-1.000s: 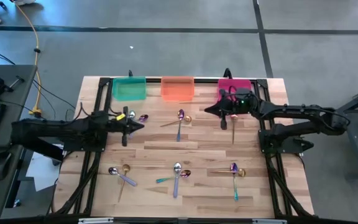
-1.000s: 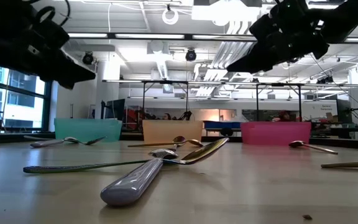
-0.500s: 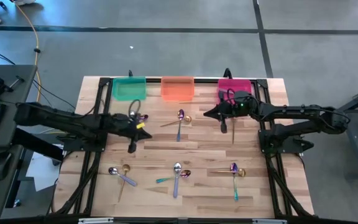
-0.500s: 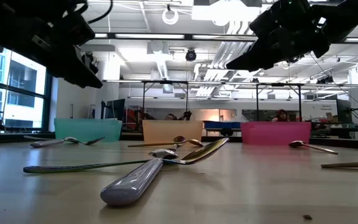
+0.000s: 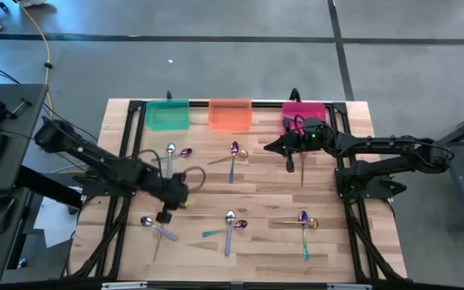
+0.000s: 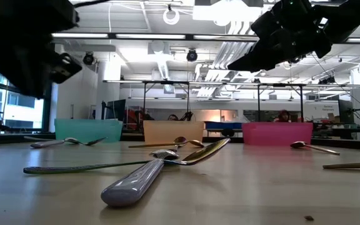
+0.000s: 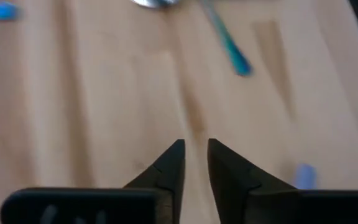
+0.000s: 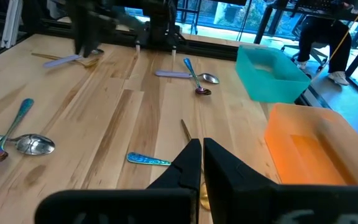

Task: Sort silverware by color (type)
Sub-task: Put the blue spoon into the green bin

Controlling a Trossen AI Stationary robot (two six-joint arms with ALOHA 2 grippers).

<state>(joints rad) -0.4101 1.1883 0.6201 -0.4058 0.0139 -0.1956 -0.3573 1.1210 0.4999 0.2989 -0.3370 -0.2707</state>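
The silverware lies in pairs and small clusters on the wooden table (image 5: 256, 193): a silver spoon (image 5: 171, 151) and a purple one (image 5: 185, 152) at far left, a purple and a gold spoon (image 5: 234, 150) at far middle, and three more clusters near the front (image 5: 153, 224) (image 5: 230, 221) (image 5: 304, 221). My left gripper (image 5: 166, 217) hangs over the near-left cluster, pointing steeply down, its fingers (image 7: 178, 152) a narrow gap apart with bare wood between them. My right gripper (image 5: 289, 165) hovers shut in front of the pink bin (image 5: 304, 110), beside a gold utensil (image 5: 303, 174).
A green bin (image 5: 167, 114), an orange bin (image 5: 229, 113) and the pink bin stand in a row along the far edge. Black frame rails run down both sides of the table. Bare wood lies between the far and near rows of utensils.
My left gripper has swung from beside the far-left spoon pair toward the table's near edge, and has tipped from nearly level to steeply downward. It now hangs over the near-left cluster. No utensil has moved.
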